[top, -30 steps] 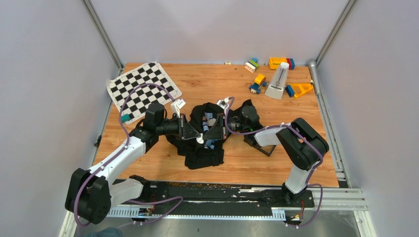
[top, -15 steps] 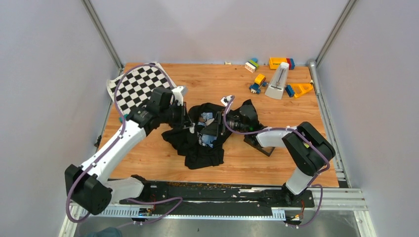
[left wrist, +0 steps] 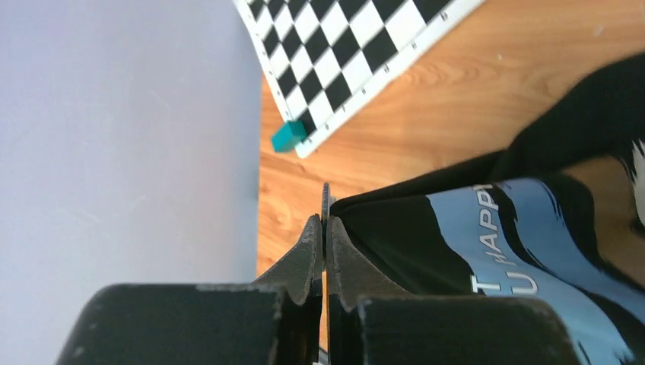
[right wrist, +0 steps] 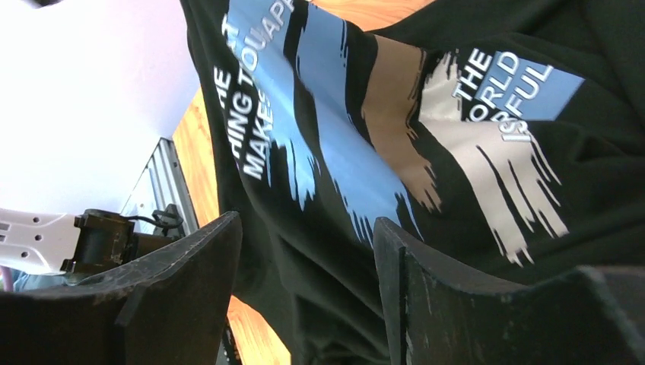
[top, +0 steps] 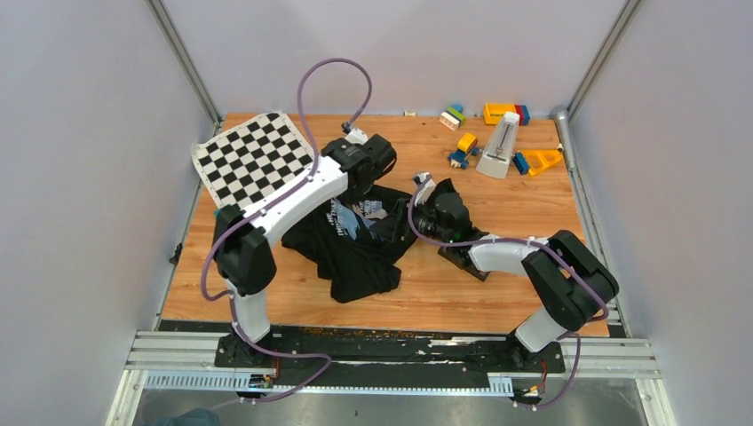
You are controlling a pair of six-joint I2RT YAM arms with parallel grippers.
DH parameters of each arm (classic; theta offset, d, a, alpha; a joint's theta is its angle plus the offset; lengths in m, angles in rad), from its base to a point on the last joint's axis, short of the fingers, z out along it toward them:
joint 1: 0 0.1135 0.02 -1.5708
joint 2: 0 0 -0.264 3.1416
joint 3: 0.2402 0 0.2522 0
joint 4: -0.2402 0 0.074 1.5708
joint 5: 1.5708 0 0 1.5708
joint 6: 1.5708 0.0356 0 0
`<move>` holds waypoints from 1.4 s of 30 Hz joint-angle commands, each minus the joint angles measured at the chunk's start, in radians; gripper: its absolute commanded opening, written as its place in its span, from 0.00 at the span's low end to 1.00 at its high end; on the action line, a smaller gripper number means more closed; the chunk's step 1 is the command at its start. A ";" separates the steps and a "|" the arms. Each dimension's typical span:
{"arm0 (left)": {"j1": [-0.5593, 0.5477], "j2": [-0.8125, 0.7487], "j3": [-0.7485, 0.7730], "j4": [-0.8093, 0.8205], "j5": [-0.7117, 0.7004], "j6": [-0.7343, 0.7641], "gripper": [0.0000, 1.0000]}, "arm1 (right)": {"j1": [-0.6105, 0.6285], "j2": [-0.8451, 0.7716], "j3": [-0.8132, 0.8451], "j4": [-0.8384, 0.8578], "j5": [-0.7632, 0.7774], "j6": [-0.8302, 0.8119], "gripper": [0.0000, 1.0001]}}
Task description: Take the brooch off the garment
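The garment [top: 355, 244], a black T-shirt with a blue, white and grey print, lies crumpled at mid table. My left gripper [top: 364, 177] is raised above its far edge. In the left wrist view that gripper [left wrist: 325, 220] is shut, and a thin sliver, the brooch [left wrist: 325, 196] seen edge-on, sticks out between the tips. The garment [left wrist: 411, 243] lies below and to the right of it. My right gripper [top: 404, 226] is at the shirt's right side. Its jaws [right wrist: 304, 220] stand open just over the printed cloth [right wrist: 426, 152], with nothing gripped.
A chequered mat [top: 257, 155] lies at the back left with a small teal block [top: 224, 213] at its near corner. Toy blocks and a white metronome [top: 502, 142] stand at the back right. A black frame [top: 471, 262] lies under the right forearm. Walls close in on three sides.
My left arm has lifted off the shirt's left side and swung up toward the back, still shut. The right gripper has opened and let go of the cloth. The shirt now lies flatter with its print showing.
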 commanded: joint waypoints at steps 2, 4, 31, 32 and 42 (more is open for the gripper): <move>-0.009 0.000 -0.060 0.403 -0.215 0.192 0.00 | 0.005 -0.081 -0.062 0.083 0.080 -0.019 0.63; -0.006 -0.111 -0.259 0.820 -0.058 0.353 0.00 | 0.005 -0.104 -0.090 0.120 0.101 -0.021 0.63; 0.191 -0.440 -1.230 2.413 1.431 -0.302 0.00 | -0.030 -0.352 -0.220 0.255 0.084 -0.024 0.64; 0.191 -0.437 -1.234 2.426 1.433 -0.303 0.00 | -0.035 -0.364 -0.242 0.270 0.099 -0.013 0.63; 0.192 -0.425 -1.334 2.611 1.384 -0.314 0.00 | -0.079 -0.312 -0.252 0.345 0.092 0.078 0.61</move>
